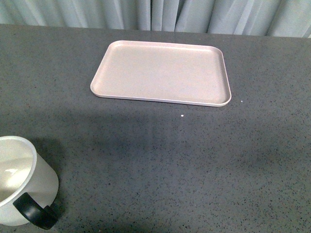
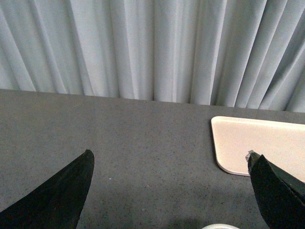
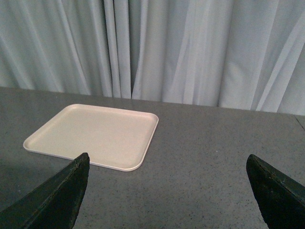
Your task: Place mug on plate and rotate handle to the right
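The white mug (image 1: 22,179) stands upright at the near left corner of the dark table, partly cut off by the picture's edge. Its black handle (image 1: 35,211) points toward me and slightly right. The pale pink plate (image 1: 163,73) lies flat and bare at the far middle of the table. Neither arm shows in the front view. My left gripper (image 2: 169,160) is open above bare table, with the mug's rim (image 2: 220,226) just at the picture's lower edge and the plate (image 2: 262,143) beyond one finger. My right gripper (image 3: 167,162) is open, facing the plate (image 3: 95,136), holding nothing.
The grey speckled table (image 1: 194,160) stretches wide between mug and plate. A pale curtain (image 1: 160,14) hangs along the table's far edge. Two tiny white specks (image 1: 181,115) lie just in front of the plate.
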Robot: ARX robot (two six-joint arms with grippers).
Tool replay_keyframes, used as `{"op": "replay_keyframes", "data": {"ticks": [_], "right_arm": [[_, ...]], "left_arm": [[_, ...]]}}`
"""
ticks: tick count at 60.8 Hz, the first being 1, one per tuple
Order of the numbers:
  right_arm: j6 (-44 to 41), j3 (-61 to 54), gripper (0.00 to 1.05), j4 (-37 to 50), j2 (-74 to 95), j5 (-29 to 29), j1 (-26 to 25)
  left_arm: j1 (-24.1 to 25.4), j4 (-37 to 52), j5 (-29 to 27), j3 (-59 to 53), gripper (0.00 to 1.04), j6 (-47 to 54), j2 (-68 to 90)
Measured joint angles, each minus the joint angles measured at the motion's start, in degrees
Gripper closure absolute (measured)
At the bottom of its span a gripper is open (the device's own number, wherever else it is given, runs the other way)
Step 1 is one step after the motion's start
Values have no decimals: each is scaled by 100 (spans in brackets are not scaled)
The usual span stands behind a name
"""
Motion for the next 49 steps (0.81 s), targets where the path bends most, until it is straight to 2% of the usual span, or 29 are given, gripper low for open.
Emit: {"op": "replay_keyframes", "data": {"ticks": [49], "right_arm": [[0,0,9,0,0,0,0]], "left_arm": [[0,0,0,0,9,0,0]]}}
